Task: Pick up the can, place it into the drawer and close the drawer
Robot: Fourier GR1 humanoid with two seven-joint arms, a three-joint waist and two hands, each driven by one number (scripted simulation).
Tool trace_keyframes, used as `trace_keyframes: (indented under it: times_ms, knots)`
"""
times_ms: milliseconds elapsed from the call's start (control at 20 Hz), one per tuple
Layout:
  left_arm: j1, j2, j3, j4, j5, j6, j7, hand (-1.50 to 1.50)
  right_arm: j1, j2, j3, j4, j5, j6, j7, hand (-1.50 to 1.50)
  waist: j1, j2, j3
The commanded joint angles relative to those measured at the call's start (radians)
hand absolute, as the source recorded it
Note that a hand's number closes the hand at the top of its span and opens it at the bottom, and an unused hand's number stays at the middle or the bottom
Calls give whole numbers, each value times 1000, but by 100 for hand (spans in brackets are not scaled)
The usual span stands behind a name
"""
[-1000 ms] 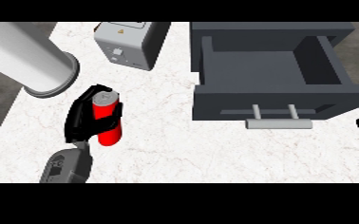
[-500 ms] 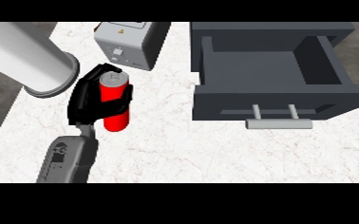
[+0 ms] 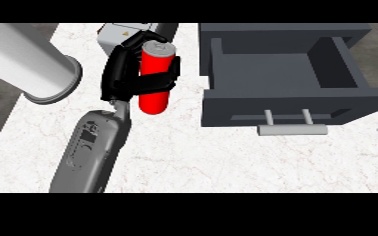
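Cylinder: a big pale grey cylinder (image 3: pixel 35 67) lies at the far left, well apart from the drawer; its round end faces the hand.
Forearm: a grey forearm (image 3: pixel 92 152) comes up from the lower edge, left of the drawer.
Left hand: the black left hand (image 3: pixel 125 77) is curled round the can, thumb band across its middle; gripping it.
Can: the red can (image 3: pixel 155 77) with a silver top stands nearly upright in that hand, just left of the drawer, outside it.
Box: a small grey box (image 3: pixel 122 32) with a yellow label sits behind the hand, left of the drawer.
Drawer: the dark grey drawer (image 3: pixel 284 77) is pulled open; its pale handle (image 3: pixel 291 128) points toward the lower edge.
Counter: white marbled counter (image 3: pixel 221 160) under it all.
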Motion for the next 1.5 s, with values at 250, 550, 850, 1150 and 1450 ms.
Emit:
trace_keyframes:
  times_ms: [250, 550, 850, 1150, 1450]
  knots:
    - [-324, -3, -54, 154, -15, 109, 99, 150, -56, -27, -29, -22, -30, -29, 72, -150, -3, 2, 0]
    - [-469, -3, -162, 299, 78, 273, 100, 150, -16, -22, -18, -25, -17, -6, 46, -150, -15, 2, 0]
    - [-690, -3, -106, 453, 114, 289, 134, 150, -26, -37, -55, 36, -59, 26, 11, -150, -20, 4, 1]
    - [-833, -3, -113, 681, 188, 290, 71, 150, -58, -33, -24, 47, -20, 14, 13, -150, -34, 10, 1]
    - [-928, -3, -175, 792, 269, 322, 65, 150, -71, -11, 14, 7, 2, -14, 54, -150, -37, 9, 1]
